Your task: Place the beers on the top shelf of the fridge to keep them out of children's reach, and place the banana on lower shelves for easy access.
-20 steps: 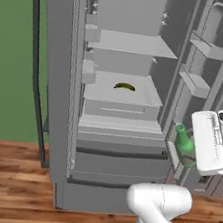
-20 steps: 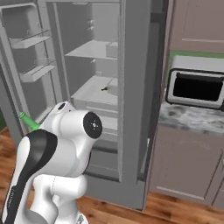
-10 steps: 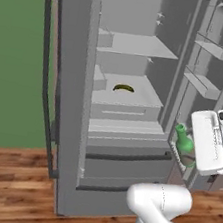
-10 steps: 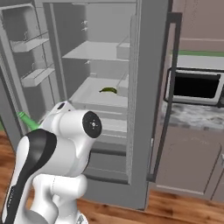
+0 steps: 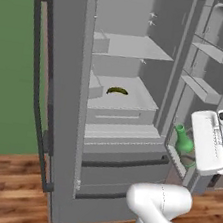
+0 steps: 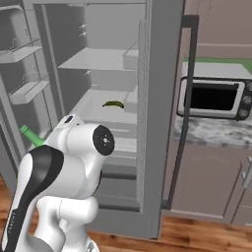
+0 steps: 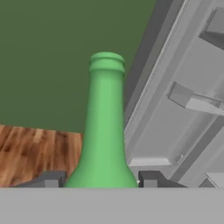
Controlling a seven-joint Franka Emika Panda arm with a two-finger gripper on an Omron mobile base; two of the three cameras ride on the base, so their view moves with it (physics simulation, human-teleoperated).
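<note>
In the hand view my gripper (image 7: pixel 101 180) is shut on the green beer (image 7: pixel 104 131), one dark fingertip on each side of its body and the neck pointing up. Seen from the left base view, the same green beer (image 5: pixel 182 140) hangs low in front of the right door of the open fridge (image 5: pixel 56 125). Its neck (image 6: pixel 30 135) peeks out left of my arm in the right base view. The banana (image 5: pixel 117 90) (image 6: pixel 113 104) lies on a lower shelf (image 5: pixel 130 102). Above it, the top shelf (image 5: pixel 131 46) (image 6: pixel 98 60) is bare.
Narrow door racks (image 5: pixel 213 53) line the open right door beside the bottle. The left door's dark bar handle (image 5: pixel 35 97) stands out at the left. A microwave (image 6: pixel 214 97) sits on a marble counter (image 6: pixel 216 134) right of the fridge. Wooden floor lies below.
The whole picture has shifted in both base views, so the base has moved and the fridge now looks closer. The green beer stays in my gripper.
</note>
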